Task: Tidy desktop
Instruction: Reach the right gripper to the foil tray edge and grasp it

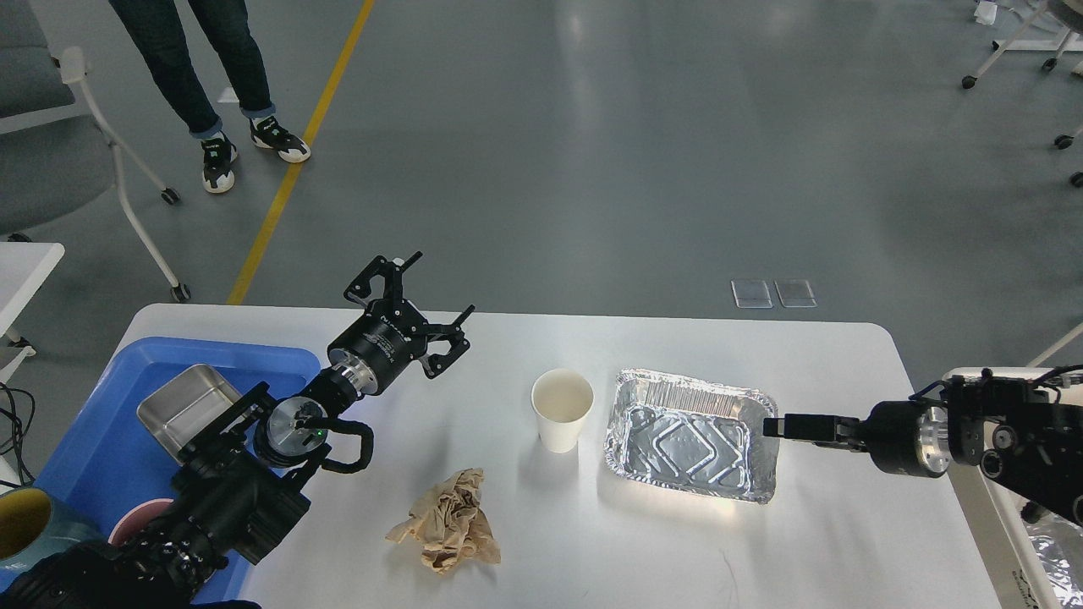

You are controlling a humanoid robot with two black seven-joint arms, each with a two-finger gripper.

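Worktop status: foil tray, cup, crumpled paper out

Worktop (846, 541) is the big glossy white slab with rounded corners, filling the lower part of the head view, grey floor beyond its far edge.

On it, middle: white paper cup (562, 408), upright, looks empty. Just beside it on the right, apart from it, an aluminium foil tray (692, 434), empty, open side up. Nearer to me and a bit left of the cup, a crumpled wad of brown paper (449, 522), not touching the cup.

Left end: blue plastic tray (93, 440) sits on the worktop. A small metal container (186, 408) lies in it. A pink-rimmed cup (135, 518) and a teal cup with yellow inside (30, 524) sit at its near end, both partly hidden by my left arm.

My left pincer (415, 313) hovers over the far left part of the worktop, fingers spread wide apart, holding nothing.

My right pincer (772, 427) comes in from the right, tip right at the right rim of the foil tray. Cannot tell whether it pinches the rim or just touches it.

Off-white bin (986, 507) at the right edge, under my right arm.

Person's legs (211, 76) stand on the floor far left, beside a yellow floor line (296, 161).
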